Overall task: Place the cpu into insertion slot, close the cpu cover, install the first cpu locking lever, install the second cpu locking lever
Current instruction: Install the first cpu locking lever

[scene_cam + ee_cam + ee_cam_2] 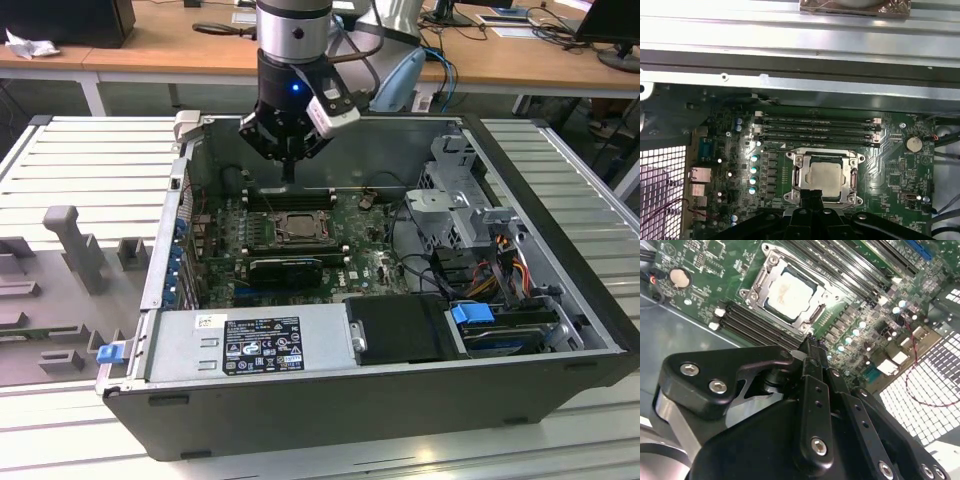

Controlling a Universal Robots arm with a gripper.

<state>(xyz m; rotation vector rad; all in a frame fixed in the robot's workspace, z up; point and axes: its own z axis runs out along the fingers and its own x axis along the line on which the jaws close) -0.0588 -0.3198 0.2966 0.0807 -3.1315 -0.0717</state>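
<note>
First wrist view gives me the small square cpu with its silvery-grey metal top (pixel 824 177) seated in the dark-framed square insertion slot (pixel 858 196), with the thin silvery metal cpu cover (pixel 799 174) lying flat around it. I judge the lever steps are in hand, and they call for a fine press beside that frame. Whether either lever is latched, I cannot tell. The black two-fingered tool (pixel 812 195) is pinched closed and empty. The exterior view adds its place: it hangs over the long black memory slots (pixel 290 196) just beside the socket.

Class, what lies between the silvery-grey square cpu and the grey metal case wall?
Long black memory slots, lying side by side, as the first wrist view shows.
</note>
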